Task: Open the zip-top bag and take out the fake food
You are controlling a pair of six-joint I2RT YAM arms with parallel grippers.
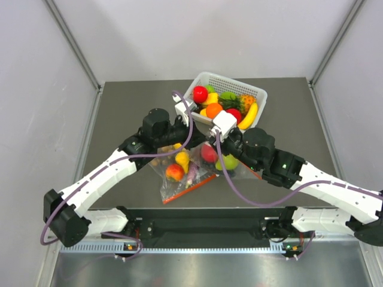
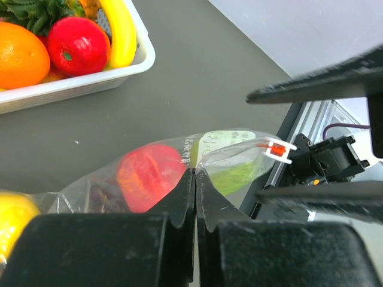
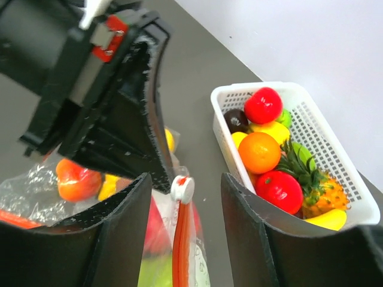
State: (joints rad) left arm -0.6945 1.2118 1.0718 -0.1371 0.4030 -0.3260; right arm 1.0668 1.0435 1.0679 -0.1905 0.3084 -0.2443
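Two grippers on the crinkly clear zip-top bag [image 2: 230,146], mid-table just near of the white plastic basket [image 2: 72,89]: our left gripper [image 2: 195,174] pinches its film, right gripper [image 3: 183,179] gapes around the white zip slider [image 3: 182,189]. We should clamp squarely, pull straight.

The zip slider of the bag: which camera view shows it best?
The right wrist view. There the white slider is close and sharp, between the fingers of the open right gripper. The left wrist view shows the slider smaller, at the far end of the zip-top bag. In the top view the arms hide it.
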